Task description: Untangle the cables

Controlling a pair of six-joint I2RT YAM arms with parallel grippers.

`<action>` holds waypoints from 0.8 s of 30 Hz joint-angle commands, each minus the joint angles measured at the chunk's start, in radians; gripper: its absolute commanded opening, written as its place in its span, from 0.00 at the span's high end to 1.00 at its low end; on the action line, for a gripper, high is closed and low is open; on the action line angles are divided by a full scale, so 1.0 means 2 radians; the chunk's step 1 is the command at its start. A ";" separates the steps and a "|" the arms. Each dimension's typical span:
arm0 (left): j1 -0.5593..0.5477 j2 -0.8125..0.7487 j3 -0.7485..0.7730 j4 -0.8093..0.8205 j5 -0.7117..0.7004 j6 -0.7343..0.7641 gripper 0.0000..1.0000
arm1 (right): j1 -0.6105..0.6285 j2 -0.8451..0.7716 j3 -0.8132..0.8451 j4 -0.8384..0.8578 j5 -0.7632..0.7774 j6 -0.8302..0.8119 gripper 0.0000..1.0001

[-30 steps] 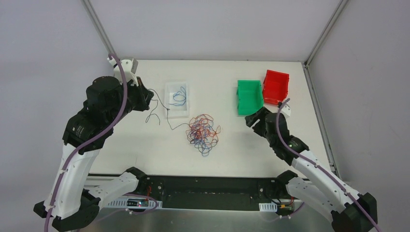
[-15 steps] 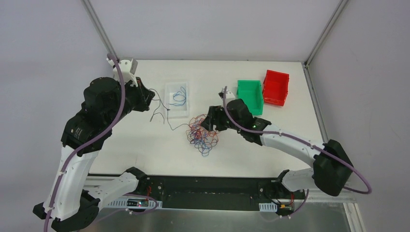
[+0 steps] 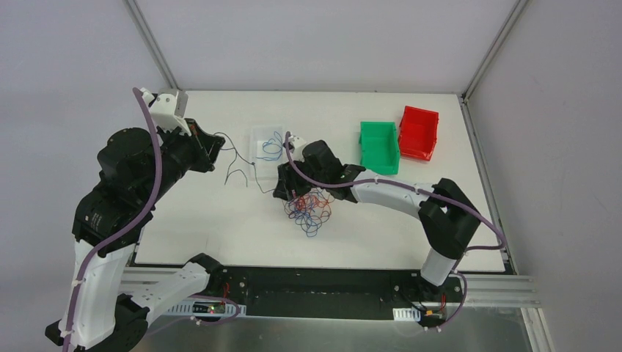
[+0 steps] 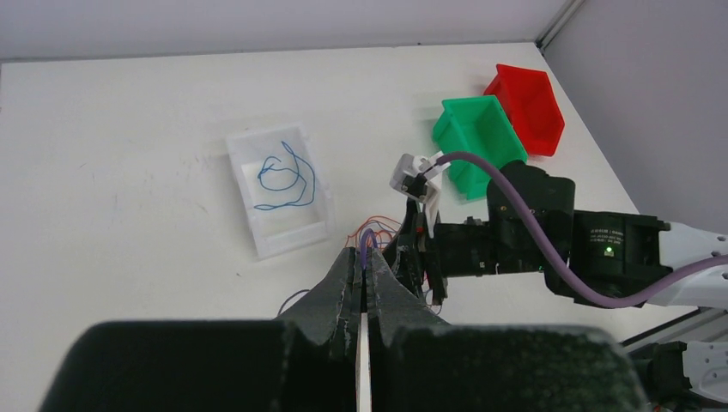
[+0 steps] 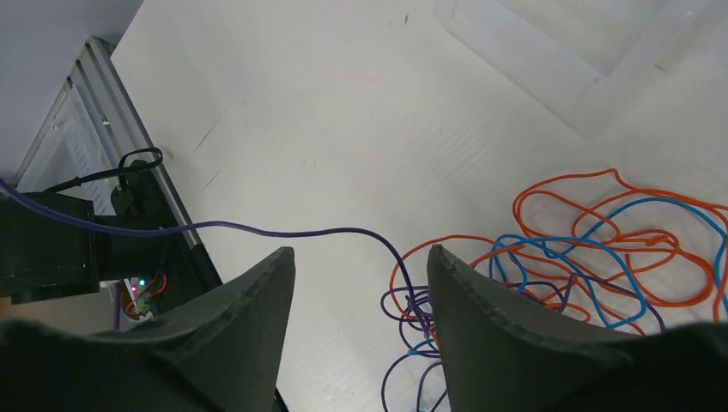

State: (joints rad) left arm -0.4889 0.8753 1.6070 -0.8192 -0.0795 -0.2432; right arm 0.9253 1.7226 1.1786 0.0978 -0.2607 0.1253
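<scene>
while most cables (image 3: 308, 205) lie knotted on the table (image 3: 220, 227), we see right claw (image 5: 359, 257) open over the pile's edge, left claw (image 4: 367, 253) pinching one dark cable (image 3: 238, 172), one blue cable (image 3: 271, 147) already in the far tray (image 3: 258, 170).

Left arm (image 3: 103, 271) and right arm (image 3: 389, 194) have white link shells, bulky black joint housings and a lilac hose (image 4: 477, 160) each. The left gripper (image 4: 365, 257) and right gripper (image 5: 359, 257) are black. A green light (image 4: 610, 252) marks the right arm.
</scene>
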 commanded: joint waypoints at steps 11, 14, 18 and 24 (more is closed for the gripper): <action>0.003 -0.005 -0.013 0.018 -0.013 0.007 1.00 | 0.009 -0.040 0.024 0.033 -0.014 0.046 1.00; 0.003 -0.002 -0.047 0.018 -0.004 0.004 1.00 | 0.009 -0.092 0.063 0.002 0.016 0.058 1.00; 0.003 0.002 -0.084 0.019 0.007 -0.010 1.00 | 0.009 -0.124 0.168 -0.088 0.050 0.055 1.00; 0.003 0.007 -0.109 0.040 0.039 -0.029 1.00 | 0.008 -0.116 0.272 -0.165 0.116 0.060 1.00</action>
State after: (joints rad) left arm -0.4889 0.9020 1.4067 -0.7990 -0.0559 -0.2611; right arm 0.9386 1.5093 1.6466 -0.0925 -0.1505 0.2253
